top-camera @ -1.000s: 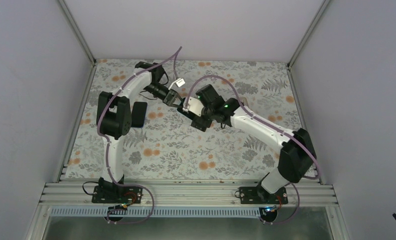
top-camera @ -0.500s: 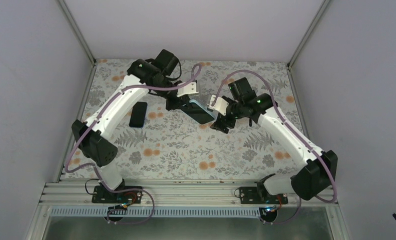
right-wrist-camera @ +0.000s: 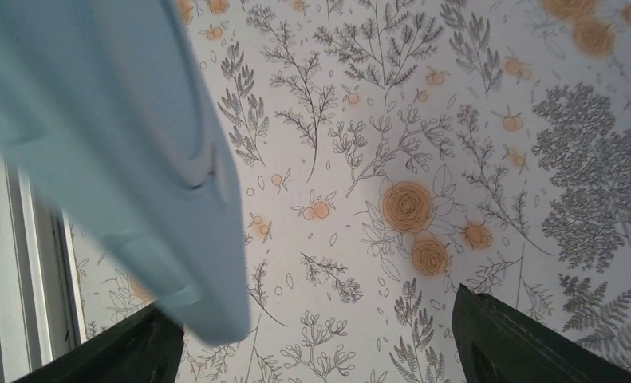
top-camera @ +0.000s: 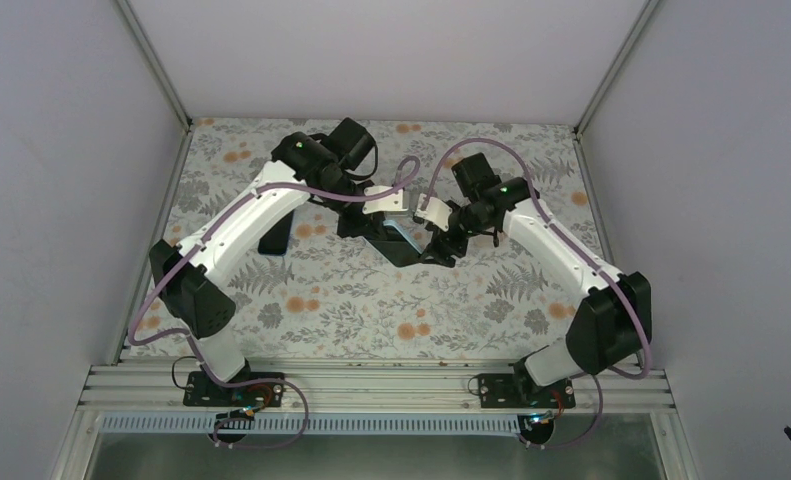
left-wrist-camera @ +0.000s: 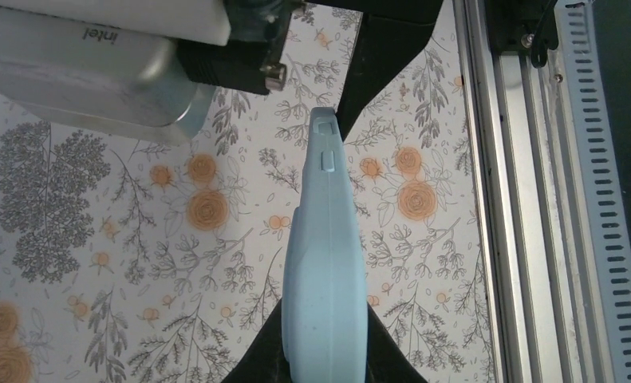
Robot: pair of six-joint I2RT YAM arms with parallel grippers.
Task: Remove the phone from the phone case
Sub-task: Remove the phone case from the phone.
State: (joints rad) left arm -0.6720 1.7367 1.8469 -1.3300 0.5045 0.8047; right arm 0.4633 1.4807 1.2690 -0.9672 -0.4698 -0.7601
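The phone in its light blue case (top-camera: pixel 399 236) is held above the mat at mid-table. In the left wrist view the case (left-wrist-camera: pixel 325 271) shows edge on, side buttons at its far end, and my left gripper (left-wrist-camera: pixel 325 359) is shut on it; the gripper also shows in the top view (top-camera: pixel 376 225). My right gripper (top-camera: pixel 439 243) is at the case's right end. In the right wrist view that gripper (right-wrist-camera: pixel 320 351) is open, and the blue case (right-wrist-camera: pixel 112 144) hangs just above its left finger (right-wrist-camera: pixel 136 351), apart from the right finger (right-wrist-camera: pixel 527 343). The screen is hidden in both wrist views.
A flat black rectangular thing (top-camera: pixel 276 233) lies on the floral mat (top-camera: pixel 371 310) at the left, partly under my left arm. Grey walls close in the back and both sides. An aluminium rail (left-wrist-camera: pixel 527 199) runs along the near edge.
My left gripper has carried the cased phone right and nearer. My right gripper has moved right and is at the case's end. Both arms have changed pose.
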